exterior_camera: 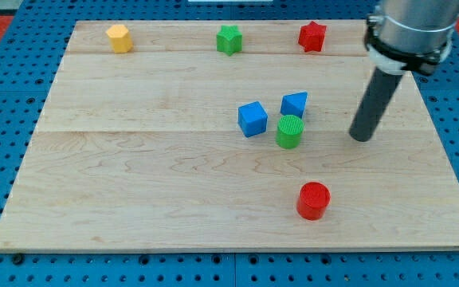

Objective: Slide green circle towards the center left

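Note:
The green circle (289,131), a short ribbed cylinder, stands on the wooden board (134,183) a little right of the middle. It sits close below a blue block (294,104) and just right of a blue cube (252,119). My tip (361,138) rests on the board to the right of the green circle, with a clear gap between them, at about the same height in the view.
A red cylinder (313,200) stands below the green circle near the view's bottom. Along the top edge are a yellow block (119,37), a green star (229,39) and a red star (312,36). Blue pegboard surrounds the board.

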{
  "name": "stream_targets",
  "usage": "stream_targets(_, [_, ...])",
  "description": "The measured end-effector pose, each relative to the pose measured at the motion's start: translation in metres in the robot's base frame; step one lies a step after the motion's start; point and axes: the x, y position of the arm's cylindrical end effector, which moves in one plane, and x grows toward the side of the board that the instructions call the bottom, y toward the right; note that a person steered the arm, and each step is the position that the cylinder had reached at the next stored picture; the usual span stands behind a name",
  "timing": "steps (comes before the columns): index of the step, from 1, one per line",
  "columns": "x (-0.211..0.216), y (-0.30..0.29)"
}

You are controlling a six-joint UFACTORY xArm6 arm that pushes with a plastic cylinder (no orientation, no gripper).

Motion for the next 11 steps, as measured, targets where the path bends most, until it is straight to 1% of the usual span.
stream_targets(1, [0.005, -0.062])
stream_targets(2, [0.008, -0.145])
stream_targets(3, [-0.004, -0.188])
stream_targets(4, [-0.025, -0.246])
stream_targets(5, [-0.056, -0.313])
stream_targets(6, [-0.059, -0.262])
stream_targets(7, [-0.068, -0.278])
stream_targets(8, [-0.079, -0.31])
stream_targets(9, [-0.05, -0.322])
stream_targets(10, [-0.046, -0.304])
stream_targets(11, [-0.046, -0.258])
